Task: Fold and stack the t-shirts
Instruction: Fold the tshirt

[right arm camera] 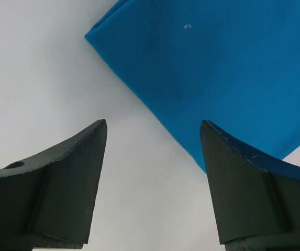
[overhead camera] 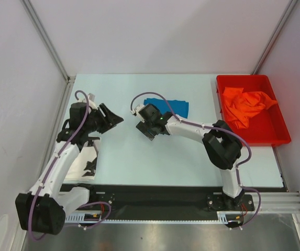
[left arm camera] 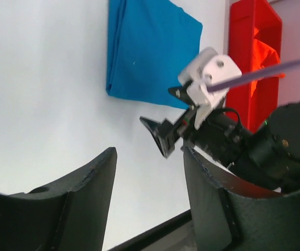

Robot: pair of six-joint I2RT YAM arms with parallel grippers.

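Note:
The bright blue t-shirt (overhead camera: 174,107) lies folded flat at the back middle of the table; it also shows in the left wrist view (left arm camera: 150,52) and the right wrist view (right arm camera: 218,68). The orange t-shirt (overhead camera: 245,104) lies crumpled in the red bin (overhead camera: 275,137). The white t-shirt with black blotches (overhead camera: 78,166) lies at the front left, partly hidden under my left arm. My left gripper (overhead camera: 114,120) is open and empty above bare table (left arm camera: 148,151). My right gripper (overhead camera: 146,132) is open and empty just in front of the blue shirt's near edge (right arm camera: 154,123).
The red bin stands at the back right, seen also in the left wrist view (left arm camera: 246,57). The two grippers face each other a short way apart over the table's middle. Grey walls close in the left, right and back.

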